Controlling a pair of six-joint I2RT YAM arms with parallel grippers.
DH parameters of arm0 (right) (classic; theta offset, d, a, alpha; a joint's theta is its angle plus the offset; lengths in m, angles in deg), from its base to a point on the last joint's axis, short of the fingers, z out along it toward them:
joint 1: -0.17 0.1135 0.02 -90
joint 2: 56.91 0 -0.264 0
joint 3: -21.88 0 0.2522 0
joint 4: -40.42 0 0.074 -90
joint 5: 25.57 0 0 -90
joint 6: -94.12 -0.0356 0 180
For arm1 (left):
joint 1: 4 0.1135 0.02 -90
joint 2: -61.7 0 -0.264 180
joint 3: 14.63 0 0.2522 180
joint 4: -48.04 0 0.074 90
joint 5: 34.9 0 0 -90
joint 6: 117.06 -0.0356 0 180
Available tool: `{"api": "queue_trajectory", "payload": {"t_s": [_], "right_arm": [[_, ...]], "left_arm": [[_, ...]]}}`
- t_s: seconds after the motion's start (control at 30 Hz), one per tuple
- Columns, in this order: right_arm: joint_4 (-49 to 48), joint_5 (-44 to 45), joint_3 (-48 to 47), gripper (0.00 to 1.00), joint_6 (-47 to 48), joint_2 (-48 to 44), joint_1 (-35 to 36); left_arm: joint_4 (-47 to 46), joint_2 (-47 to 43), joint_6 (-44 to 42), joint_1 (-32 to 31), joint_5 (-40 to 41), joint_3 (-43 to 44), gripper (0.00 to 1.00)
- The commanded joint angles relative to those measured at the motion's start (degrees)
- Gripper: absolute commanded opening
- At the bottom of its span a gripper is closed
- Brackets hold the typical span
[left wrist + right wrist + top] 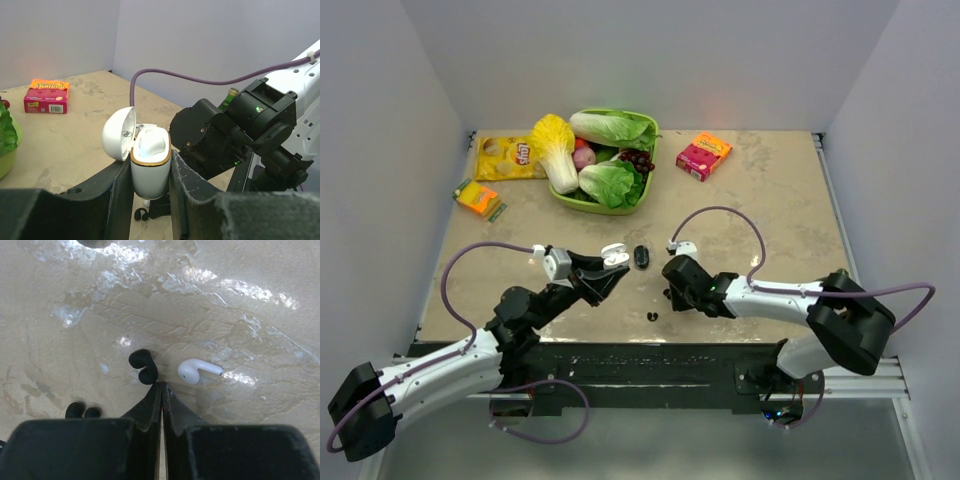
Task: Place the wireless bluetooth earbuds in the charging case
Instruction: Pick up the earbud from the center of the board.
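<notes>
Over the beige table [770, 200], left gripper [151, 189] clamps the open charging case [150, 162]; right gripper [161, 385], shut and empty, rests by a white earbud [196, 371], probably light and slippery: pinch its bulb.

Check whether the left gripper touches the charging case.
Touching. Left wrist view: the left gripper presses both sides of the charging case, no gap.
</notes>
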Motion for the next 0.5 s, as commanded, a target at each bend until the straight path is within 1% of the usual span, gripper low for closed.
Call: {"api": "queue_trajectory", "payload": {"t_s": [0.0,0.07,0.1,0.13,0.2,0.3,0.4,0.43,0.47], "right_arm": [[-2.77,-2.1,-2.7,0.05,1.18,2.05,0.19],[-1.46,-0.52,-3.32,0.11,1.18,-0.22,0.19],[-0.75,0.09,-3.41,0.16,1.18,-1.46,0.19],[-0.22,0.71,-3.59,0.23,1.18,-3.04,0.1],[2.66,2.38,-3.94,0.27,1.35,-6.03,0.1],[5.83,4.4,-3.94,0.27,1.35,-7.35,0.1],[5.41,4.32,-1.66,0.21,0.04,-7.01,0.1],[5.14,4.06,-1.13,0.17,-0.31,-6.4,0.01],[4.45,3.71,-0.43,0.15,-0.84,-5.69,0.1]], "left_arm": [[-2.97,0.3,1.14,-0.43,0.23,-0.56,0.0],[-3.06,0.48,1.14,-0.61,0.15,-0.48,0.0],[-3.06,0.39,1.14,-0.7,0.23,-0.47,0.0],[-3.14,0.3,1.05,-0.7,0.15,-0.47,0.0],[-3.14,0.13,0.96,-0.79,0.41,-0.56,0.0],[-3.41,0.04,0.96,-0.79,0.41,-0.65,0.0],[-3.93,0.3,1.23,-0.87,0.32,-1.0,0.0],[-4.11,0.39,1.31,-0.87,0.32,-1.26,0.0],[-4.2,0.48,1.31,-0.96,0.15,-1.18,0.0]]}}
